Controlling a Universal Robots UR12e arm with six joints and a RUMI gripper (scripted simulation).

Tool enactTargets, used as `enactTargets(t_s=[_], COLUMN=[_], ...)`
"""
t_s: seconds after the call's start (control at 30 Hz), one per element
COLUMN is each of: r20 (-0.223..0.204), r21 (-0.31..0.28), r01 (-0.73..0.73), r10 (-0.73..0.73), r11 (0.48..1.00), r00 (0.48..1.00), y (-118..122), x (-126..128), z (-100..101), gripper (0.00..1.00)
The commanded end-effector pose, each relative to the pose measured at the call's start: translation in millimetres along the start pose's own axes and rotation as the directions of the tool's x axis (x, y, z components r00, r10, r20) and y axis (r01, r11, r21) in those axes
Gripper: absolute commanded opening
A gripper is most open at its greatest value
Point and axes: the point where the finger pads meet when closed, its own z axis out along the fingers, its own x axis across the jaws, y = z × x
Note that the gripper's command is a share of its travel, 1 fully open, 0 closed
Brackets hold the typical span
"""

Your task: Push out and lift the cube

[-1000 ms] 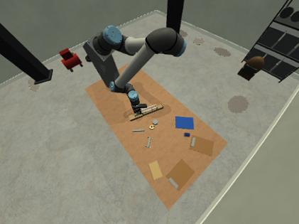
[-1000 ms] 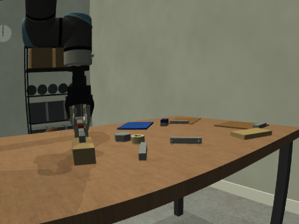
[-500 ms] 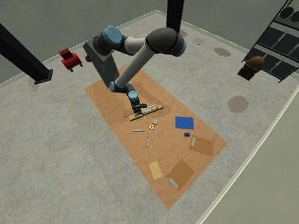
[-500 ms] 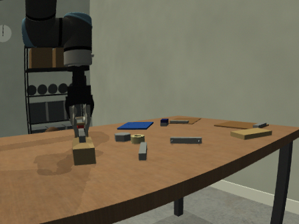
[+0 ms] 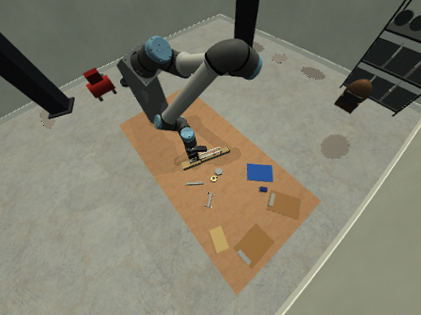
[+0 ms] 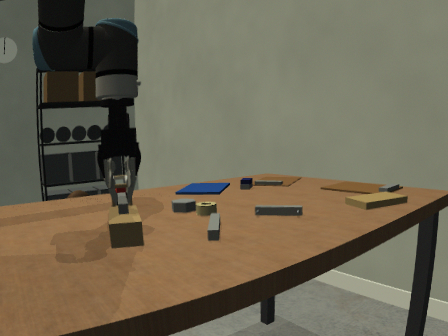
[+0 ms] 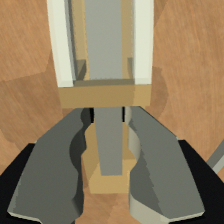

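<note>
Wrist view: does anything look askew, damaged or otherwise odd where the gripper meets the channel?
Nothing stands out. The gripper is shut on a grey bar, held straight and lined up with the channel, its far end reaching into the opening. The fingers are outside the channel. No cube shows in this view.

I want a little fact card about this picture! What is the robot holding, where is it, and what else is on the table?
gripper: shut on the grey bar
grey bar: long and flat, pointing into the channel's open end
channel: tan base, white side walls, lying on the table
cube: not visible in any view
table: brown wood
other things on table: blue sheet, grey hexagonal piece, brass ring
</note>
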Motion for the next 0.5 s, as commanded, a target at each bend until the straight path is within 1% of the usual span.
enactTargets(t_s=[0.0,0.03,0.07,0.47], r20=[-0.001,-0.001,-0.001,-0.001], r21=[0.000,0.000,0.000,0.000], r01=[0.000,0.000,0.000,0.000], r10=[0.000,0.000,0.000,0.000], r11=[1.000,1.000,1.000,1.000], r00=[1.000,1.000,1.000,1.000], y=[-0.1,-0.1,-0.1,-0.1], x=[0.3,0.3,0.3,0.3], z=[-0.3,-0.3,-0.3,-0.3], gripper=[0.00,0.00,0.22,0.22])
